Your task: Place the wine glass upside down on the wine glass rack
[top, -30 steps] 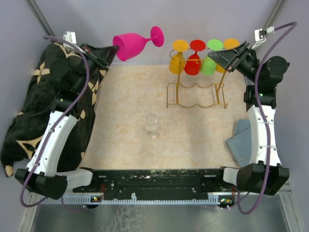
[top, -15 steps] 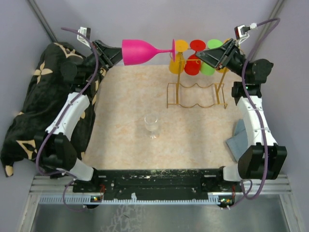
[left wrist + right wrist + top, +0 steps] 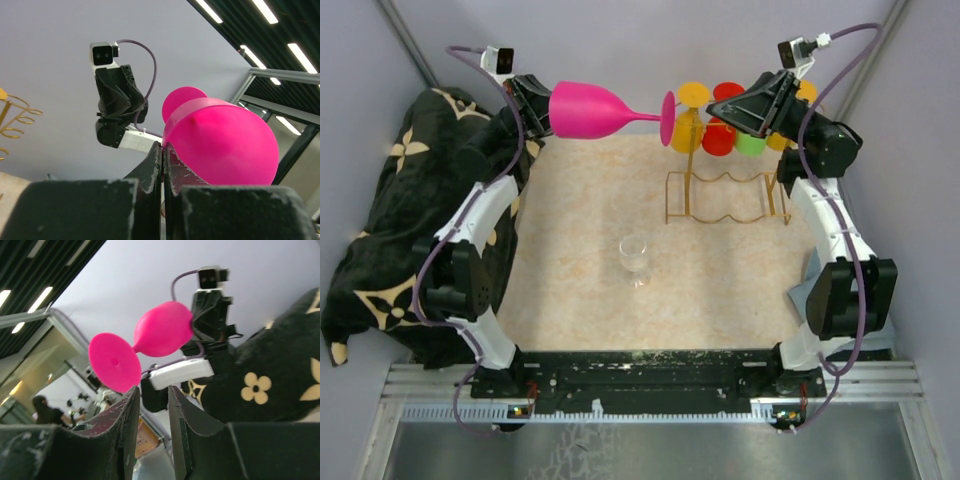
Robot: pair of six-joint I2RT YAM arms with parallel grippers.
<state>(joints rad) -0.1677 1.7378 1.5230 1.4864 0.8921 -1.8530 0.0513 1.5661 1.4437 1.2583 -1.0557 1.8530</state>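
Left end effector (image 3: 162, 150) clenched on bowl rim of pink wine glass (image 3: 588, 108); glass horizontal in air over far-left corner of tabletop (image 3: 580, 260), foot pointing at wine glass rack (image 3: 725, 195) near far edge; right end effector (image 3: 152, 395) released, empty, raised beside rack top

A wine glass rack (image 3: 725, 195) stands near the table's (image 3: 570, 260) far edge, its rails filled by four hanging coloured glasses (image 3: 718, 135). A pink wine glass (image 3: 595, 108), held sideways in the air, blocks the rack's left end. The right gripper (image 3: 722, 108) hovers over its right end. A lone clear glass (image 3: 635, 258) stands mid-table, with bare surface around it.
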